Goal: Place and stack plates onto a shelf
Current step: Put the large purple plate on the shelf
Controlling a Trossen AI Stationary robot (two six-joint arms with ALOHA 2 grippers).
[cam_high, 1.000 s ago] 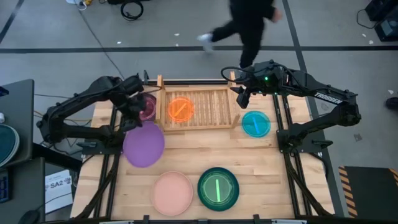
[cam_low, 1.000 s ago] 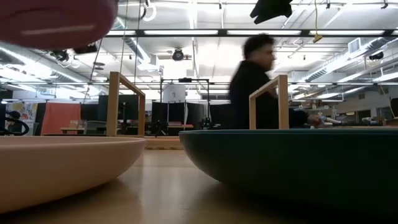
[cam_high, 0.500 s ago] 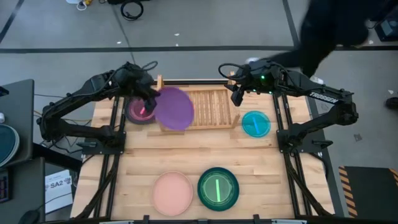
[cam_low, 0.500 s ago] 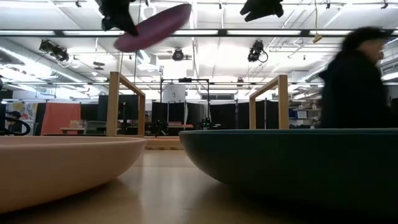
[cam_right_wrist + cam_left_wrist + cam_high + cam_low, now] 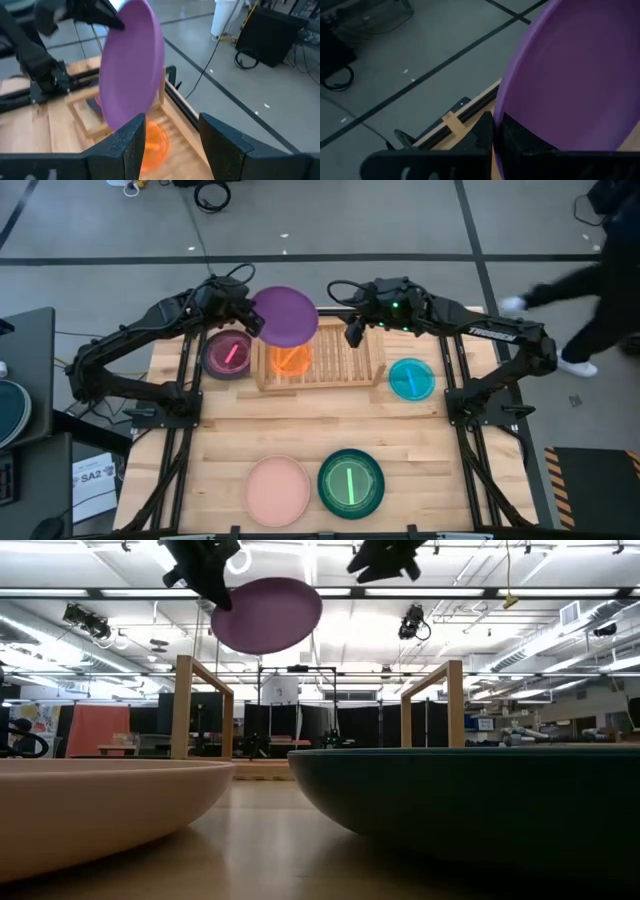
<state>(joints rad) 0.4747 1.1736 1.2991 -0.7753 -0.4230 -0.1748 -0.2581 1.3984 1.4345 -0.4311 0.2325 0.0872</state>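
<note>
My left gripper (image 5: 256,320) is shut on a purple plate (image 5: 285,317), held high over the shelf's (image 5: 335,355) far-left corner; the low view shows the plate (image 5: 266,615) tilted in the air. My right gripper (image 5: 352,332) hangs open above the shelf's far side, facing the purple plate (image 5: 132,65) with nothing between its fingers. An orange plate (image 5: 290,361) lies on the shelf's left slats. A maroon plate (image 5: 228,353) lies on the table left of the shelf and a cyan plate (image 5: 411,378) right of it. My left gripper pinches the purple plate's rim (image 5: 501,120) between its two fingers, one finger (image 5: 485,135) on each face. The fingers come from the table's left, slanting downward. The plate is lifted clear of shelf and table, tilted, and sticks out beyond the fingers toward the right.
A pink plate (image 5: 277,490) and a dark green plate (image 5: 351,482) lie near the table's front edge. The shelf's two upright side boards (image 5: 182,705) (image 5: 455,705) stand at its ends. A person (image 5: 600,270) walks on the floor beyond the table's far right.
My left gripper has carried the purple plate up from the table in front of the shelf's left end toward the far edge, turning its wrist; the plate has tipped from roughly level to tilted. My right gripper has moved left over the shelf, toward the plate.
</note>
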